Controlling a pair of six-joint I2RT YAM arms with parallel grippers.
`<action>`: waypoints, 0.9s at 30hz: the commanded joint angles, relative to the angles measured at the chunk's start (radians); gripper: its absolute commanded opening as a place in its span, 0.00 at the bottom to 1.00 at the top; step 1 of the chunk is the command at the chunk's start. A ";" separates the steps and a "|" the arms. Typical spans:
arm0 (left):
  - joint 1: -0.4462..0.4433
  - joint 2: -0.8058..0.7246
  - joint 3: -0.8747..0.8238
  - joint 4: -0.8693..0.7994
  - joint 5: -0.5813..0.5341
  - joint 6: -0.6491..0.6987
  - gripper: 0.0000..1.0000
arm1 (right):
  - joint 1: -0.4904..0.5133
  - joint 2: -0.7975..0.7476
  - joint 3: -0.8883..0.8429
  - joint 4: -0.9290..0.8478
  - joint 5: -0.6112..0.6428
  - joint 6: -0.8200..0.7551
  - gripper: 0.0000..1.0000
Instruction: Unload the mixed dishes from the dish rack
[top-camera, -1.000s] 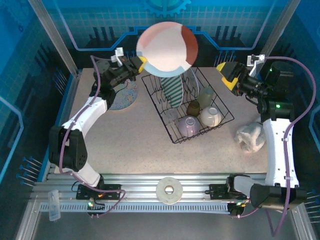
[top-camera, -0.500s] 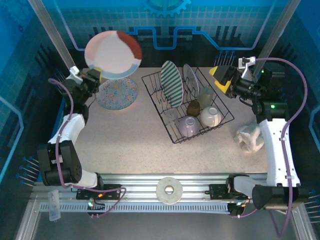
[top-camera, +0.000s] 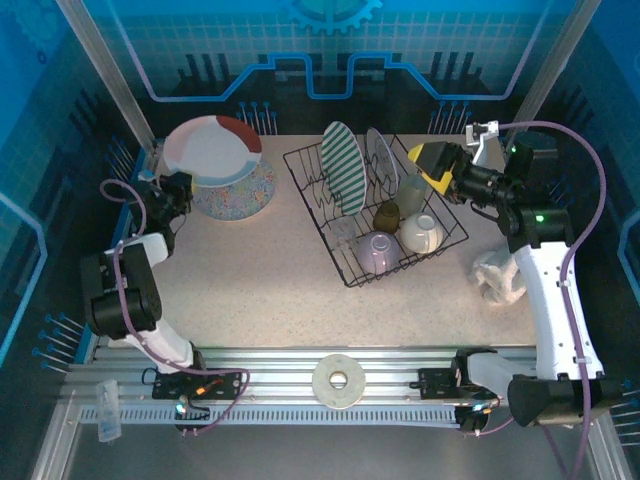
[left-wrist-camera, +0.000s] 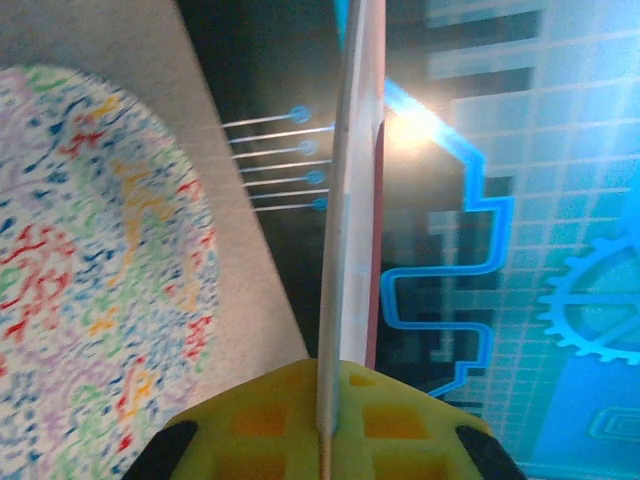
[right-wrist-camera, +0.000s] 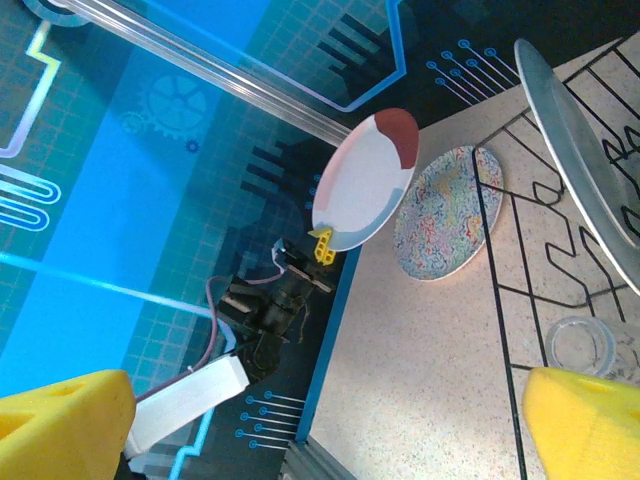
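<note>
Red, white and light blue segments mark the round plate clamped by its rim in the left gripper, whose yellow fingers are pressed shut on the edge. In the left wrist view the plate runs edge-on away from the fingers. It is out of the black wire dish rack and well to its left, tilted above the multicoloured speckled round plate that lies flat on the table; whether the two touch cannot be told. This looks like the set-down step for that dish. The next move calls for tipping it level, lowering it onto the speckled plate and only then parting the fingers, since a tilted release could let it slide off. The right gripper hovers over the rack's far right corner with its jaws spread wide and nothing in them, near the pale translucent tumbler. In the rack are also the green-and-white striped plate standing upright, the small brown cup, the cream bowl and the lavender cup.
</note>
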 joint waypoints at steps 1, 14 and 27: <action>0.005 0.034 -0.020 0.128 0.057 -0.002 0.00 | 0.016 -0.036 -0.021 -0.022 0.025 -0.017 1.00; 0.006 0.180 -0.057 0.189 0.111 0.013 0.00 | 0.085 -0.056 -0.073 -0.068 0.065 -0.038 1.00; -0.008 0.243 0.002 0.116 0.134 0.081 0.00 | 0.162 -0.058 -0.086 -0.212 0.167 -0.108 1.00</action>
